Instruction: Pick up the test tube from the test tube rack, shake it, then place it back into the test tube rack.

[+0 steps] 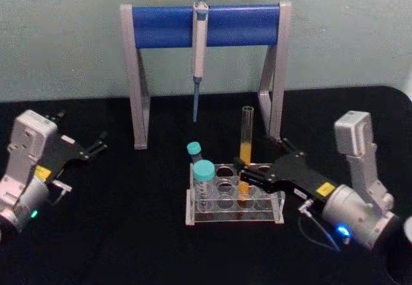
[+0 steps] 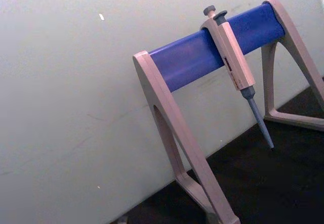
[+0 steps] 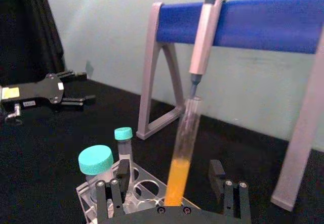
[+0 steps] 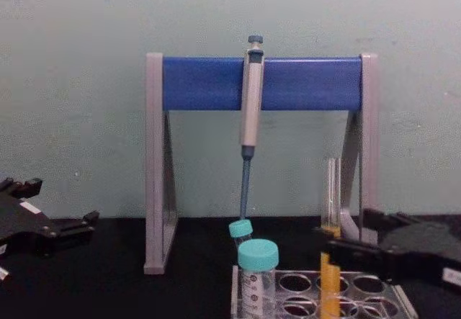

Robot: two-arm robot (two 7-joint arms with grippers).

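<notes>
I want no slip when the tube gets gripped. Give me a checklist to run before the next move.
1. Tube seated in the rack: ok.
2. Right gripper fingers open on both sides of the tube: ok.
3. Fingers touching the glass: not ok, gaps show.
4. Capped tubes apart from the fingers: ok.
5. Pipette tip above the tube's lift path: no, it hangs to the left.
6. Left gripper far off at the table's left: ok.
</notes>
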